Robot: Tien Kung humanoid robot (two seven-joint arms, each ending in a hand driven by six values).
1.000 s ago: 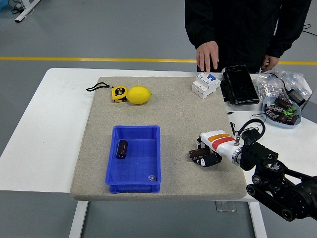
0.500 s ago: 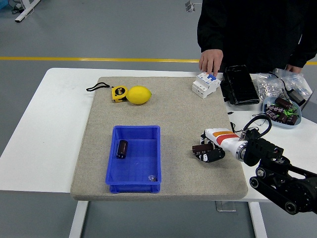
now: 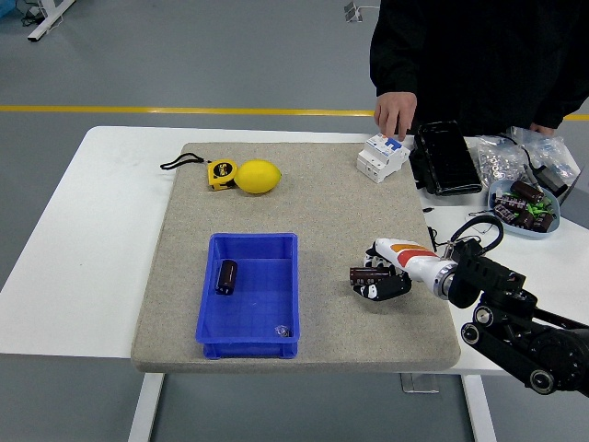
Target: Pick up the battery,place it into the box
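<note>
A dark cylindrical battery [image 3: 363, 274] is gripped in my right hand [image 3: 379, 281], whose fingers curl around it just above the grey mat, right of the blue box [image 3: 248, 295]. Inside the box another dark battery [image 3: 225, 276] lies near its upper left, and a small clear bit [image 3: 282, 330] sits near its front right corner. My right arm [image 3: 515, 327] comes in from the lower right. My left arm is out of sight.
A yellow tape measure [image 3: 221, 173] and a lemon [image 3: 259, 177] lie at the mat's back left. A white breaker [image 3: 383, 156], touched by a person's hand [image 3: 394, 115], a black case [image 3: 445, 158] and a bowl of parts [image 3: 523, 206] stand at the back right.
My right hand has shifted slightly left toward the box with the battery. The person's hand has moved slightly right at the white breaker.
</note>
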